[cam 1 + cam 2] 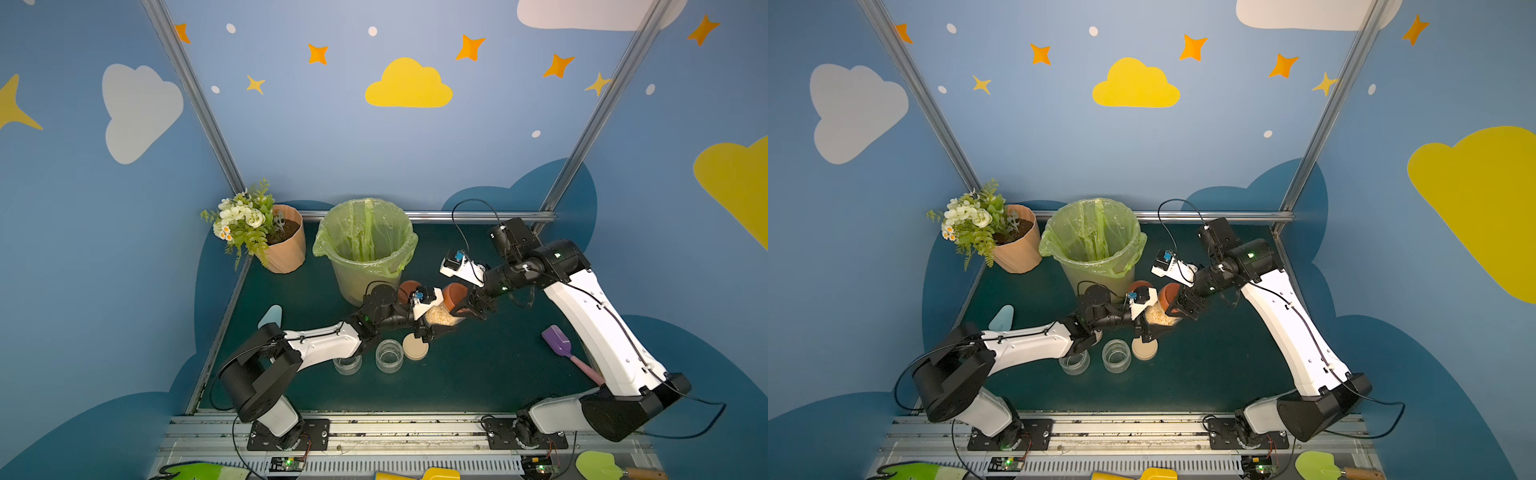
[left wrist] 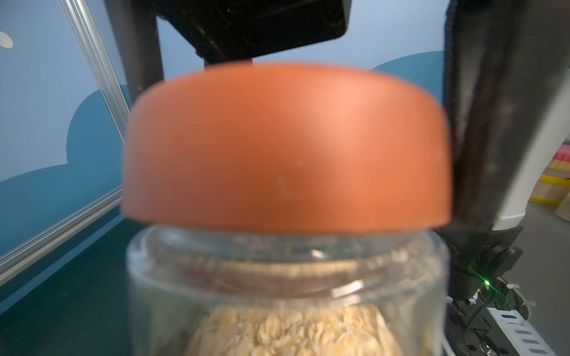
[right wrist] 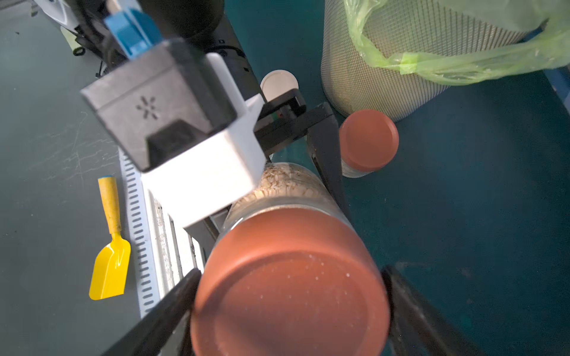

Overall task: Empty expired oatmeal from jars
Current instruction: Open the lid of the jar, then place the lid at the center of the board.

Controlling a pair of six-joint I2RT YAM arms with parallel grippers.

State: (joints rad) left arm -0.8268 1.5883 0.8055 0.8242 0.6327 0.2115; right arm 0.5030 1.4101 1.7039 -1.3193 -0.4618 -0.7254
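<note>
One jar (image 1: 444, 316), two grips: the left gripper (image 1: 430, 322) clamps the glass, the right gripper (image 1: 467, 301) clenches its rust lid (image 1: 455, 294) (to unscrew it, I'd guess).

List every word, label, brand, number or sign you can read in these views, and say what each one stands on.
Words, brands, numbers: none can be read in any view.
Sign: a small embossed starburst mark, no letters, on the dark camera housing.
The held jar and its rust-orange lid: bare, no label.
The bin: no marking shows.
The circuit board by the arm base: any print is too small to read.
</note>
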